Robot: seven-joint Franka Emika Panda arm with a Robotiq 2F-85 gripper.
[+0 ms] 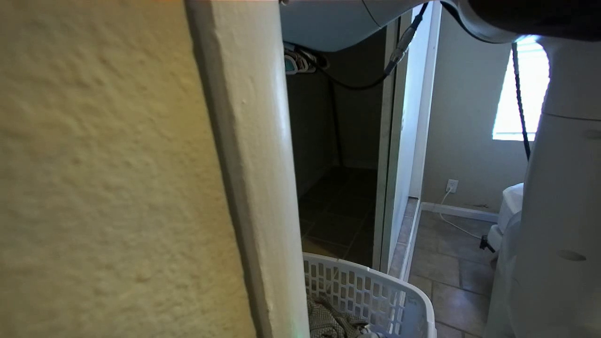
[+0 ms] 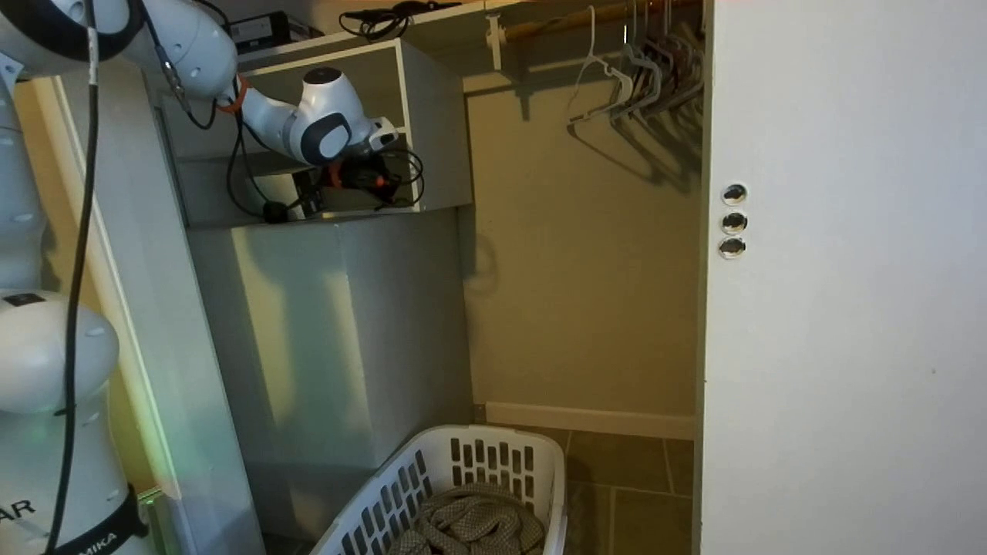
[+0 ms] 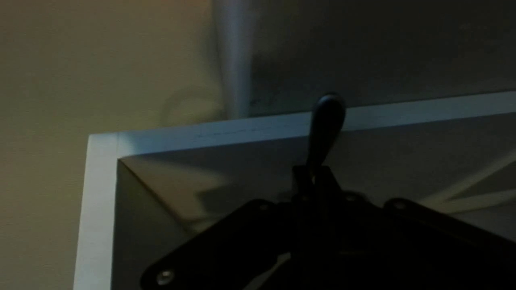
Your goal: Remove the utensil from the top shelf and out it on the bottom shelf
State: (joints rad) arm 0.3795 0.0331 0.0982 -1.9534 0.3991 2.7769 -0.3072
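Note:
The wrist view stands upside down. In it my gripper (image 3: 312, 173) is shut on a dark utensil (image 3: 328, 114), whose rounded end sticks out beyond the fingertips. The utensil end overlaps the pale bottom edge (image 3: 181, 139) of the shelf unit; I cannot tell whether it touches. In an exterior view my gripper (image 2: 368, 176) is in front of the lower compartment of the white shelf unit (image 2: 436, 131), near its right side. The top compartment (image 2: 378, 81) is above, partly hidden by the arm. The utensil cannot be made out in the exterior views.
A grey block (image 2: 347, 324) stands under the shelf unit. A white laundry basket (image 2: 557, 493) with cloth is on the floor below. Hangers (image 2: 621, 96) hang at right, beside a white door (image 2: 840, 231). Cables loop round the arm. A wall corner (image 1: 253, 141) blocks an exterior view.

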